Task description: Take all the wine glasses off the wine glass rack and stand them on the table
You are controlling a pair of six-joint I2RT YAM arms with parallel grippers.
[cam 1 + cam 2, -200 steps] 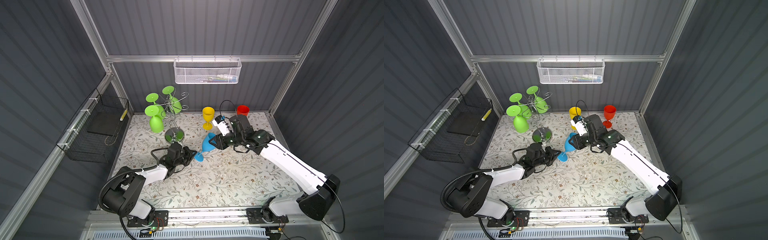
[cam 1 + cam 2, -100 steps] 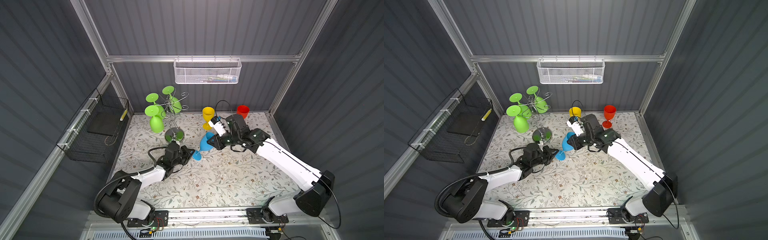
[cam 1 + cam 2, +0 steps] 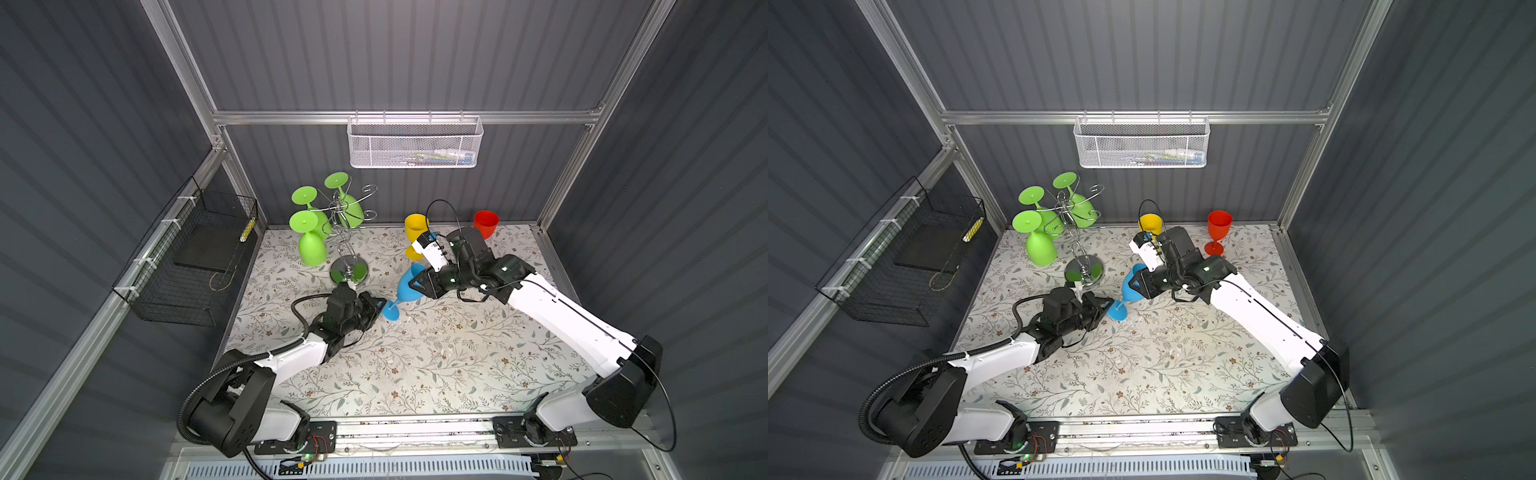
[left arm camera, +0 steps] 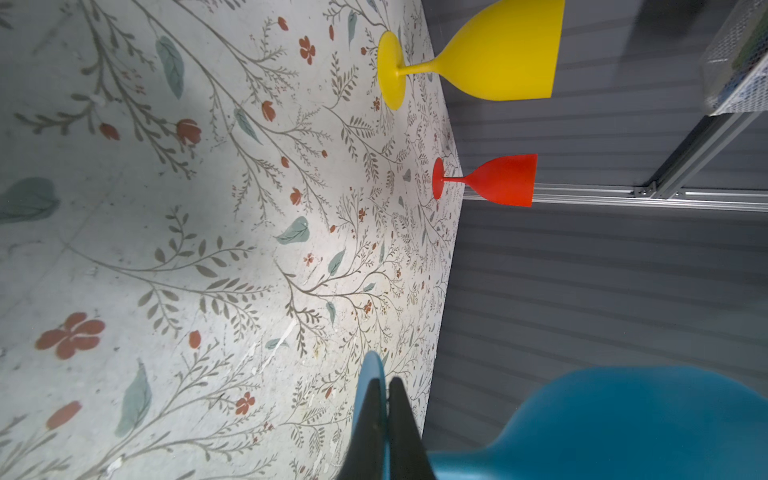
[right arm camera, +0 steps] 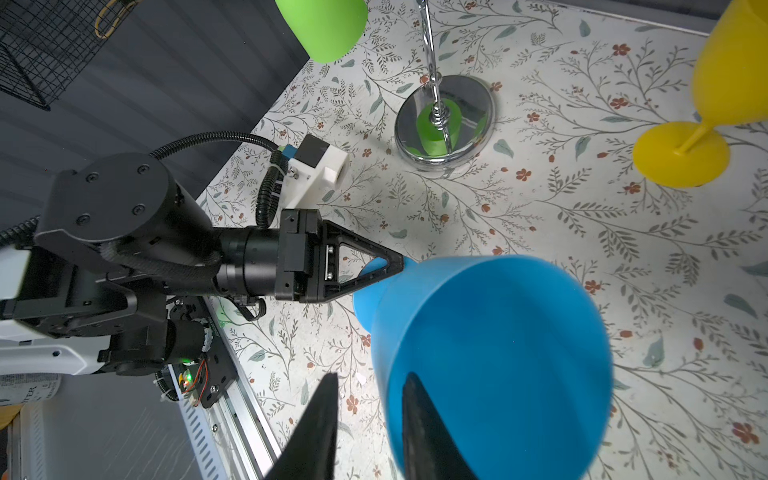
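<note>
A blue wine glass (image 3: 409, 286) (image 3: 1133, 287) leans tilted over the table, away from the wine glass rack (image 3: 347, 232) (image 3: 1077, 232). My left gripper (image 3: 380, 305) (image 4: 385, 380) is shut on the thin edge of its foot. My right gripper (image 3: 414, 286) (image 5: 370, 376) is open and straddles the bowl's rim. One of its fingers is inside the blue bowl (image 5: 498, 353) and the other stands outside with a gap to the wall. Three green glasses (image 3: 311, 247) hang upside down from the chrome rack's arms. The foot is held clear of the table.
A yellow glass (image 3: 415, 228) (image 4: 498, 54) and a red glass (image 3: 485, 222) (image 4: 503, 180) stand upright near the back wall. The rack's mirror base (image 5: 469, 108) sits just behind my left gripper. A white mesh basket (image 3: 415, 143) hangs on the back wall and a black wire basket (image 3: 191, 266) on the left wall.
The blue glass and both grippers have shifted slightly to the left. The left gripper stays clamped on the foot.
</note>
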